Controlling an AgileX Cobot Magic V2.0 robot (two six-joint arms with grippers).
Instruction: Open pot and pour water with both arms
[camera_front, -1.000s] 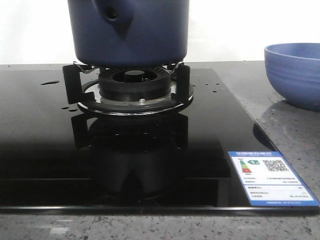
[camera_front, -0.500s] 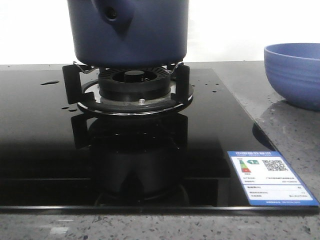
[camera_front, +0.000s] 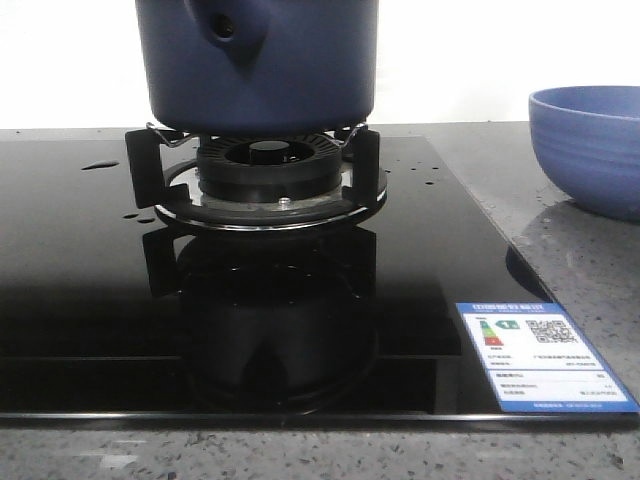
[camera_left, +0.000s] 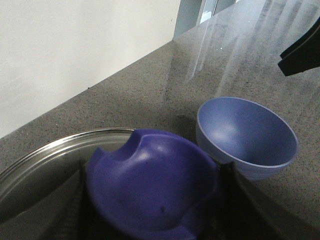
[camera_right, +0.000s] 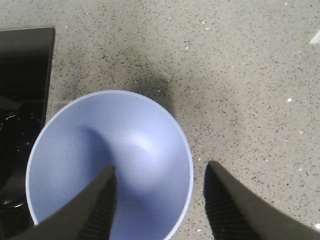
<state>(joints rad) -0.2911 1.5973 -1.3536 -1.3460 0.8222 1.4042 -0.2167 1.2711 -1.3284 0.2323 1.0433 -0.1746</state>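
The dark navy pot (camera_front: 258, 60) stands on the burner's black supports (camera_front: 262, 175), its handle socket (camera_front: 226, 28) facing the front view; its top is cut off. In the left wrist view my left gripper (camera_left: 155, 200) is shut on a purple-blue lid knob (camera_left: 150, 185) above the lid's metal rim (camera_left: 55, 147). I cannot tell whether the lid rests on the pot. My right gripper (camera_right: 161, 167) is open above the periwinkle bowl (camera_right: 100, 160), one finger over its inside, the other over the counter. Small water drops (camera_front: 100, 165) lie on the hob. Neither gripper shows in the front view.
The black glass hob (camera_front: 90, 290) carries an energy label (camera_front: 540, 355) at its front right. The bowl (camera_front: 590, 145) stands on the speckled grey counter (camera_front: 590, 270) to the right of the hob, and also shows in the left wrist view (camera_left: 245, 132). A white wall is behind.
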